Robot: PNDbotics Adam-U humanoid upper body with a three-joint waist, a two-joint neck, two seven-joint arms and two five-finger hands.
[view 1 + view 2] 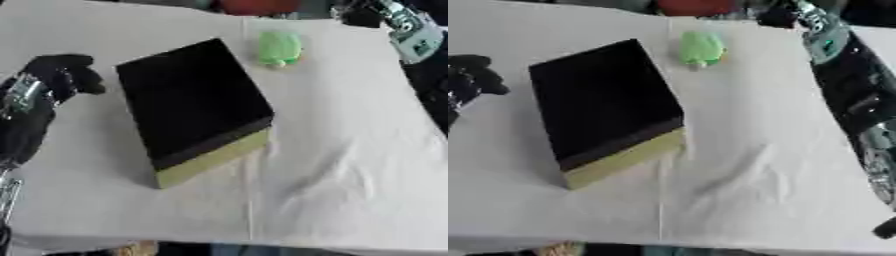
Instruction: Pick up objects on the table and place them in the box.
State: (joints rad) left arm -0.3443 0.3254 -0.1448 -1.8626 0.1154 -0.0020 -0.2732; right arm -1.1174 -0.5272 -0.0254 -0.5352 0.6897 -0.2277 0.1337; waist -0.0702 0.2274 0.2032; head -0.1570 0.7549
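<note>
Worktop [350,165]: covered in a white cloth, soft and creased, with a straight fold line running toward the near edge.
Box [192,107]: the largest thing on the cloth — a rectangular block, matt black on top and down its sides, with a yellow-green lower band along its near end; it lies askew, left of centre.
Right arm [859,120]: black with silver joints, stretching along the right edge of the worktop; its hand [363,15] shows only as a dark shape at the far edge, and I cannot tell how its fingers stand.
Left hand [57,77]: black, fingers standing open, gripping nothing — it sits just left of the box, apart from it.
Green object [280,48]: small, rounded, pale green; lies on the cloth beyond the box's far right corner, near it but apart.
</note>
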